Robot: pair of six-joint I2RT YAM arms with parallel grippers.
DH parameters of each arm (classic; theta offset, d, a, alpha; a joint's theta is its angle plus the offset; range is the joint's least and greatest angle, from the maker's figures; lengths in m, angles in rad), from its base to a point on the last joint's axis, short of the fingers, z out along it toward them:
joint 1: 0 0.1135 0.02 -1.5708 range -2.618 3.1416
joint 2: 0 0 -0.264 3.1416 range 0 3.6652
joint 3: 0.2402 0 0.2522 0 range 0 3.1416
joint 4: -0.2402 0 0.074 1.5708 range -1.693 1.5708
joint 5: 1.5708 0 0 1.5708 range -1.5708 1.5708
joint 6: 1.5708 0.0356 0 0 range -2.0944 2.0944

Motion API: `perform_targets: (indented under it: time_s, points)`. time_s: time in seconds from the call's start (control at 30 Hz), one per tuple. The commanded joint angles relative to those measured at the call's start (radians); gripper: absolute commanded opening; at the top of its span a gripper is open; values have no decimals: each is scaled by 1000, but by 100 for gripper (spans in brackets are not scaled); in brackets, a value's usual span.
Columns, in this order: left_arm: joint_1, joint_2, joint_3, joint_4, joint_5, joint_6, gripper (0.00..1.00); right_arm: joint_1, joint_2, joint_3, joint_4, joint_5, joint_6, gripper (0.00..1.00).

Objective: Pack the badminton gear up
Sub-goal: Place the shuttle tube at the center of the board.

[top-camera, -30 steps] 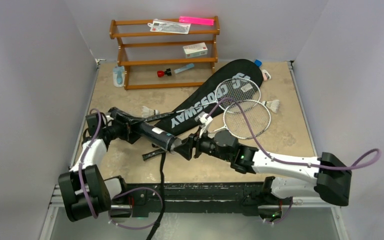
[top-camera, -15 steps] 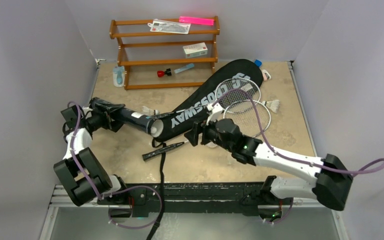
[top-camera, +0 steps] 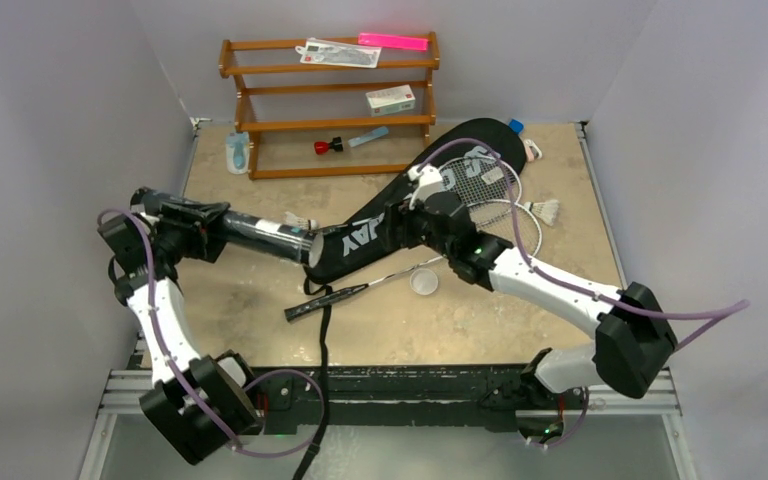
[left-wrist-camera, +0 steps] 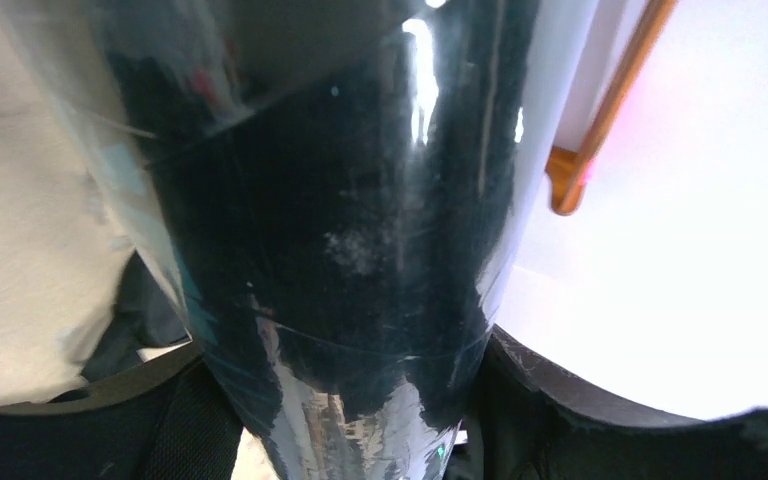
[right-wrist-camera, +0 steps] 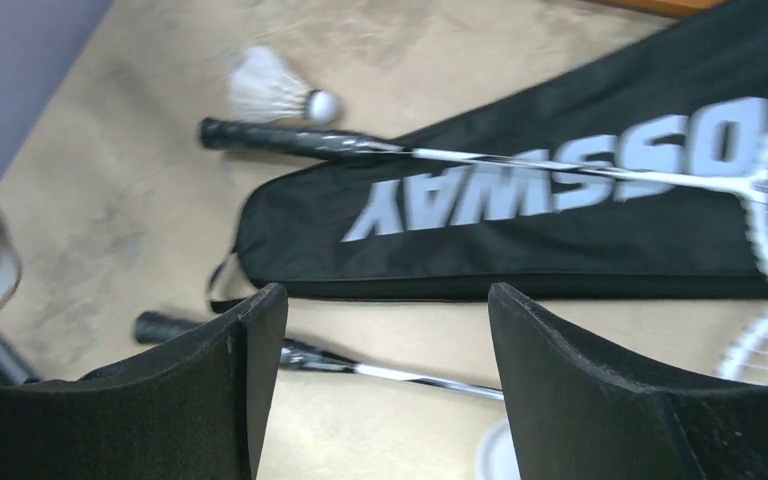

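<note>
At far left, the left gripper (top-camera: 198,228) is clamped around a glossy black tube (top-camera: 265,235), a smooth cylinder held level above the tan, mottled table (top-camera: 250,300), its pale open mouth pointing right. Just beyond that mouth lies a white feathered shuttlecock (right-wrist-camera: 275,85), beside the ridged black grip of a racket (right-wrist-camera: 290,138) whose thin shaft runs along the bag (right-wrist-camera: 560,230). The bag is long, matte black and tapered, lettered CROSSWAY. The right gripper (right-wrist-camera: 385,310) hovers above its narrow end, jaws apart and empty. A second racket (top-camera: 360,292) lies nearer, on the table. A small round clear lid (top-camera: 423,282) sits beside its shaft. The silver, strung heads overlap at right, near another shuttlecock (top-camera: 545,210).
</note>
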Motion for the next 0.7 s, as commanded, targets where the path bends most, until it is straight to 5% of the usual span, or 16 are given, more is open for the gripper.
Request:
perform_targets:
  time_s: [0.0, 0.27, 0.53, 0.67]
  points:
    - [5, -119, -113, -125, -114, 78, 43, -118, -44, 43, -149, 11, -25, 76]
    - [-26, -205, -359, -73, -148, 48, 45, -167, -120, -66, -108, -92, 36, 76]
    - [-197, -108, -442, 77, -289, -126, 84, -166, -116, -110, -94, -149, 26, 76]
    - [-216, -49, -350, -63, -392, -64, 87, -167, -145, -133, -89, -171, 15, 76]
